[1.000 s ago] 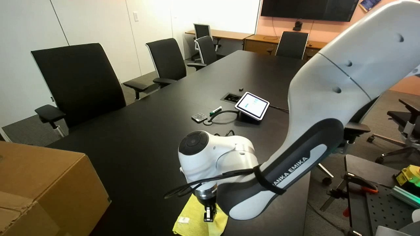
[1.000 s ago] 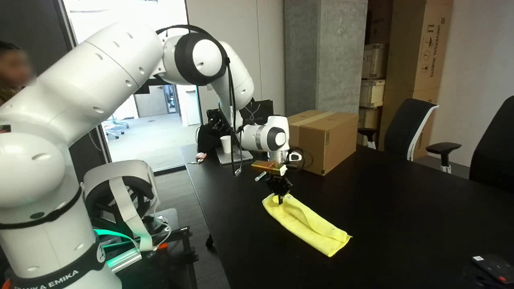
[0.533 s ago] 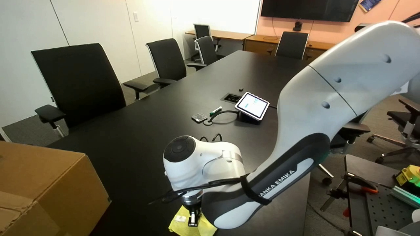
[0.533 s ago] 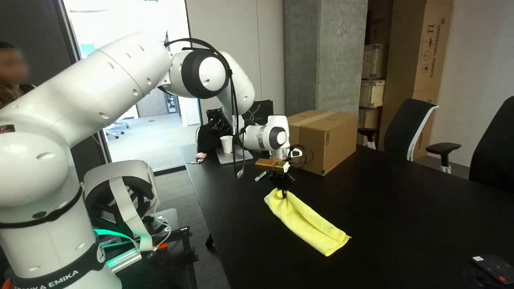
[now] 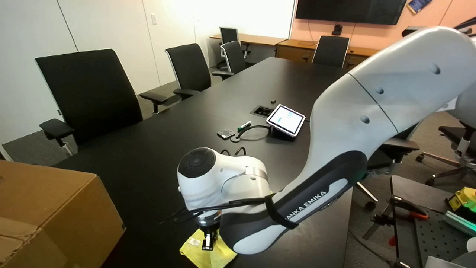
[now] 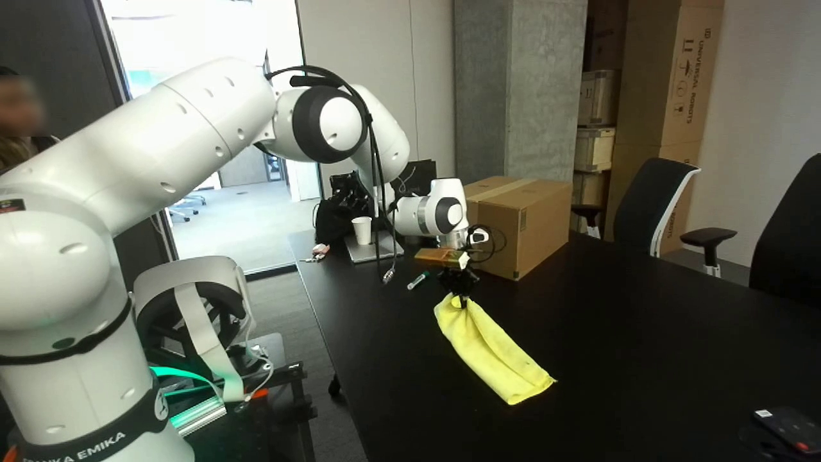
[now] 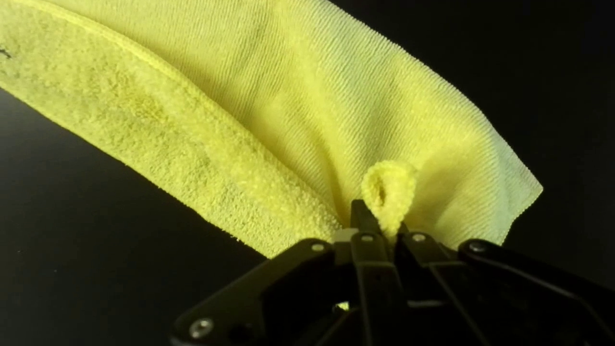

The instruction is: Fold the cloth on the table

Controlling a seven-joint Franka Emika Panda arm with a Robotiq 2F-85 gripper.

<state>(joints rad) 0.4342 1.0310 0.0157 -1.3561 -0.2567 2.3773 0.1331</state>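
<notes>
Step in hand: folding, with one end of the cloth (image 6: 490,353) in the grip. The cloth lies on the table (image 6: 654,359) as a long strip. In the wrist view, one long margin appears doubled over the rest, which suggests a partial lengthwise fold. The gripper (image 7: 386,222) holds a bunched pinch of fabric at the end of the strip nearest the cardboard box (image 6: 529,221). Its jaws stand close together on that pinch, and a small loop of fabric emerges at the fingertips (image 7: 362,216).

Next move (judged): open the fingers, leave this end near the cardboard box, and move the empty gripper to the strip's other end. Caution: a low, dragging path toward the box is likely to slide the whole strip instead of folding it, and a sharp lift may unroll the doubled margin.

Position of the cloth relative to the gripper: the pinched end is at the gripper's tips; the rest extends from there away from the box. One free corner projects beside the pinch, outside the grip. Cloth and box are apart, with tabletop visible between them. Whether the held end is fully off the table cannot be determined.
</notes>
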